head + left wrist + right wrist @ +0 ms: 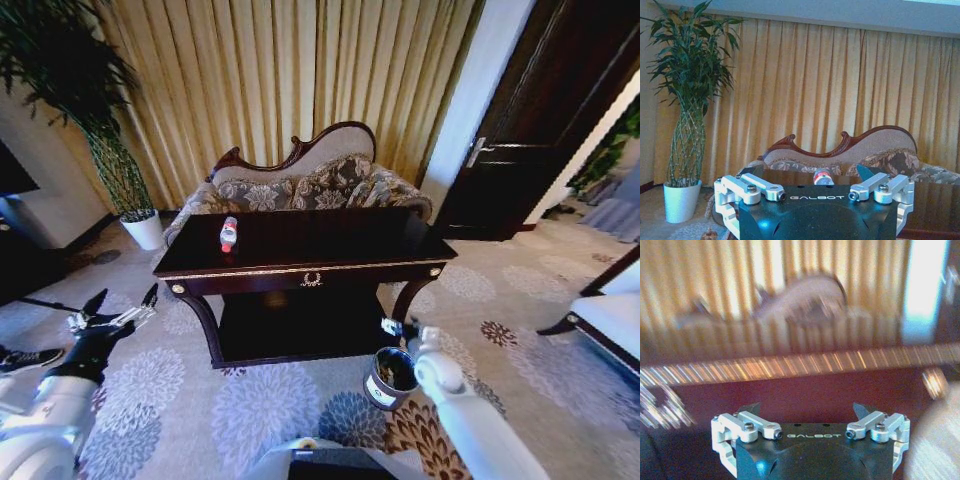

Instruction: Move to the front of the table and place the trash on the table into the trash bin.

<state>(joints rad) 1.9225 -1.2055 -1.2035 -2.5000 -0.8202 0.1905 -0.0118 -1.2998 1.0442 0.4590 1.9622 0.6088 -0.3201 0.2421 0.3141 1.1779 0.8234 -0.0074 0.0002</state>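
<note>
The dark glossy table [330,268] with gold trim stands ahead of me on the carpet. A clear bottle with a red label [229,234] lies on its left part, and the left wrist view shows the bottle [823,176] beyond the fingers. The small dark trash bin [390,377] sits on the floor by the table's front right leg. My left gripper [120,305] hovers open, left of the table and above its top. My right gripper [400,328] is open just above the bin, facing the table's front apron [805,390].
A floral sofa [300,185] stands right behind the table. A tall plant in a white pot [145,230] is at the back left. A dark door [540,120] is at the right, and a chair [605,315] at the right edge. Open carpet lies before the table.
</note>
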